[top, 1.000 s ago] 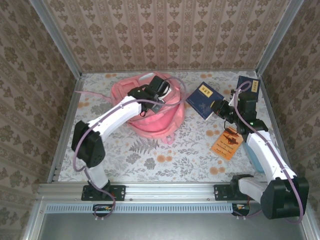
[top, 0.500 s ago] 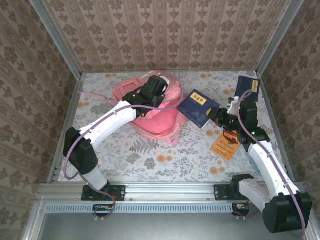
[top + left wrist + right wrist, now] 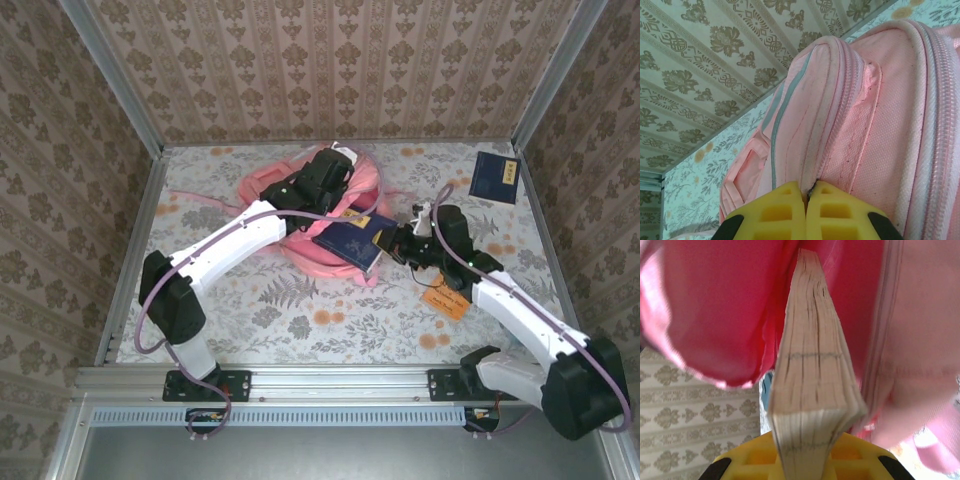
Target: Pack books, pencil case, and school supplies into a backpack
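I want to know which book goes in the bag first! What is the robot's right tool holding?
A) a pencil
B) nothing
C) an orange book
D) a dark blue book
D: the right tool is shut on a dark blue book, whose far end reaches the pink backpack.
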Robot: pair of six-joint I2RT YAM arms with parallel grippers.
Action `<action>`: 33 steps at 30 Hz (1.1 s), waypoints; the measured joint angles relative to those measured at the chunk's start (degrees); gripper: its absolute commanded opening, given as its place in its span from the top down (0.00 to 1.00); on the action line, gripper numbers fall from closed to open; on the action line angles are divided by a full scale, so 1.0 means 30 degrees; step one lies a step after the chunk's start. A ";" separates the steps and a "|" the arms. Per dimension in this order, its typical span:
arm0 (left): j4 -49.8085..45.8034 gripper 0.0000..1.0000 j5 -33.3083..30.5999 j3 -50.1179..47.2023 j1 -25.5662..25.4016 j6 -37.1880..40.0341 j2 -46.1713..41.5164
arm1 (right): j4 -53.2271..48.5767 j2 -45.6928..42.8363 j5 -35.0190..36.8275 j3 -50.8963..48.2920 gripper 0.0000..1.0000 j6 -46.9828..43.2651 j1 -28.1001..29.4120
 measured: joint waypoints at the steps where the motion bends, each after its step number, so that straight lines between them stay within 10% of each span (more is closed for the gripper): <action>1: 0.0000 1.00 0.0007 0.0000 -0.0029 -0.0058 -0.0051 | 0.0393 0.0525 0.0408 0.0146 0.89 0.0408 0.0080; 25: 0.0036 1.00 0.1348 -0.0022 0.0401 -0.1588 -0.0459 | 1.0025 1.4375 0.6382 0.6149 0.83 0.6448 0.2769; 33: 0.0051 1.00 0.1836 -0.0058 0.0780 -0.2011 -0.0459 | 1.0469 1.5846 0.6251 0.7162 0.39 0.7417 0.2892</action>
